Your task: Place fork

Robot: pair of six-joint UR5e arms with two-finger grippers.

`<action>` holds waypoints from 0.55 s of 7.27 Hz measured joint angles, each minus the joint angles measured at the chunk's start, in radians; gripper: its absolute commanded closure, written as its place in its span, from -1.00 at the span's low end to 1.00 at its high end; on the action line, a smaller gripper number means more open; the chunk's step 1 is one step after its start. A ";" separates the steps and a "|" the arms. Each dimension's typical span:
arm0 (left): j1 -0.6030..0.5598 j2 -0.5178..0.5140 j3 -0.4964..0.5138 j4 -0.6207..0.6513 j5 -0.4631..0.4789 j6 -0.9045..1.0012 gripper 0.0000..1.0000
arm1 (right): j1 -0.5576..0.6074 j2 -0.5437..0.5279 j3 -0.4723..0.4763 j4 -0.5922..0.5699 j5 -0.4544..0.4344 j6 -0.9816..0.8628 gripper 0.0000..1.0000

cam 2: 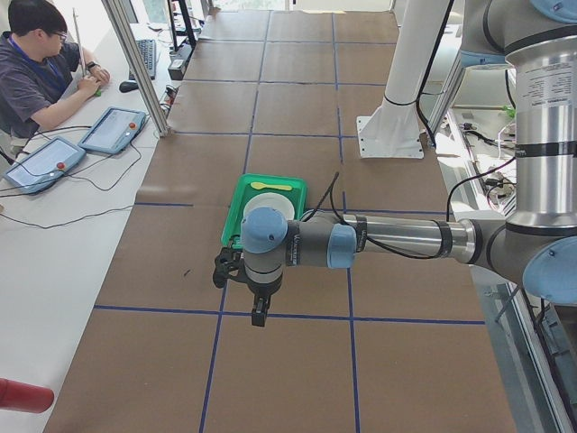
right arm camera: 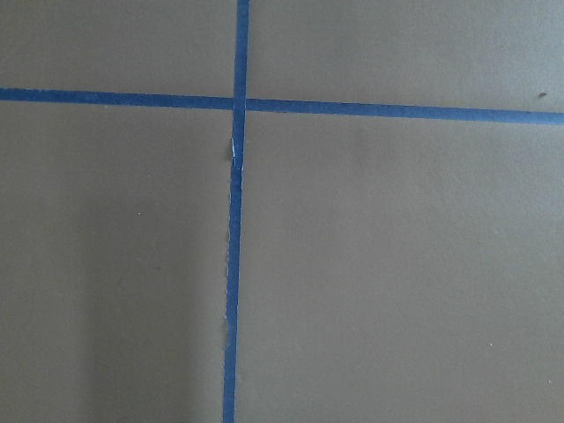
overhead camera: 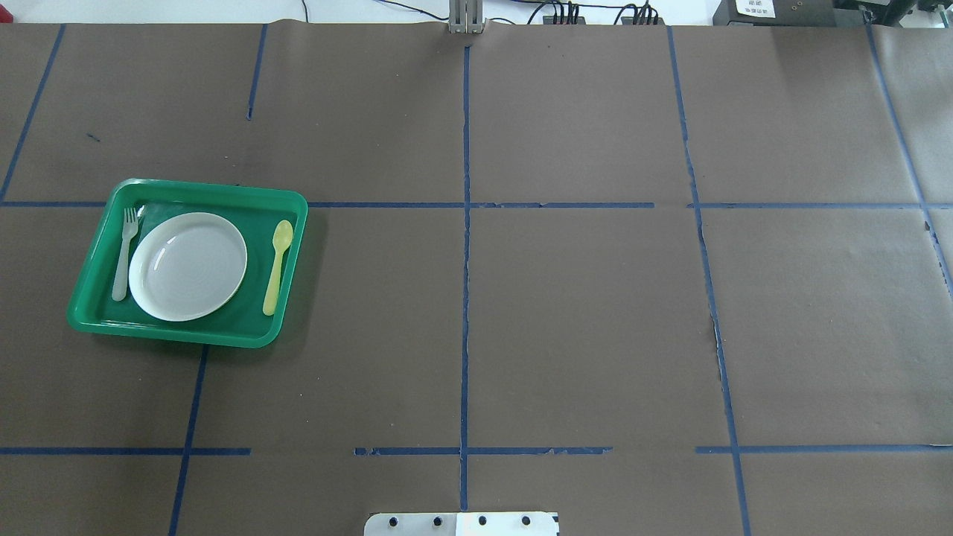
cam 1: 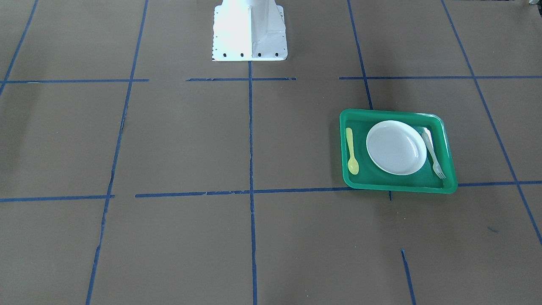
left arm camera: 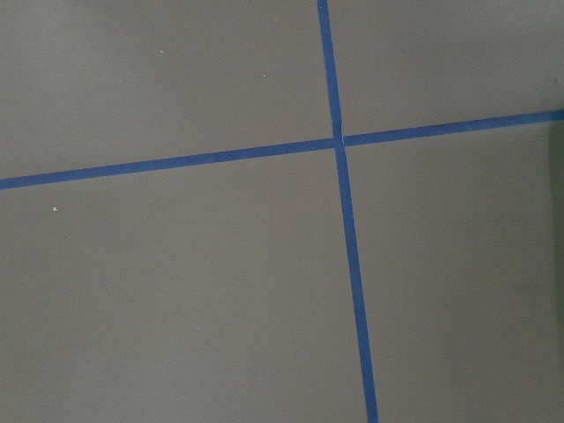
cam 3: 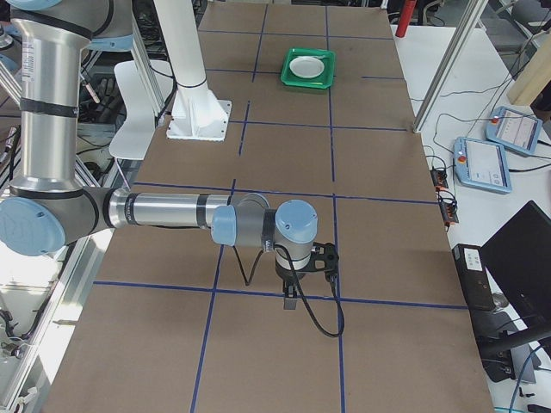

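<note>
The pale white fork (cam 1: 432, 154) lies in the green tray (cam 1: 398, 113), next to the white plate (cam 1: 396, 147), on the side away from the yellow-green spoon (cam 1: 352, 151). In the overhead view the fork (overhead camera: 123, 253) is at the left of the tray (overhead camera: 208, 187). My left gripper (cam 2: 259, 316) shows only in the exterior left view, raised and apart from the tray. My right gripper (cam 3: 291, 301) shows only in the exterior right view, far from the tray (cam 3: 308, 82). I cannot tell whether either is open or shut.
Brown paper with blue tape lines (overhead camera: 465, 223) covers the table. The robot's white base (cam 1: 249, 31) stands at the middle of its edge. Both wrist views show only paper and tape crossings (left arm camera: 338, 141). An operator (cam 2: 41, 68) sits beyond the table's side.
</note>
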 measured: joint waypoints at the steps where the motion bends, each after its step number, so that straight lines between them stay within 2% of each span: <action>1: 0.000 -0.001 -0.002 0.000 0.000 -0.001 -1.00 | 0.000 0.000 0.000 0.000 0.000 0.000 -1.00; 4: 0.000 -0.003 -0.012 0.000 0.001 -0.002 -1.00 | 0.000 0.000 0.000 0.000 0.000 0.000 -1.00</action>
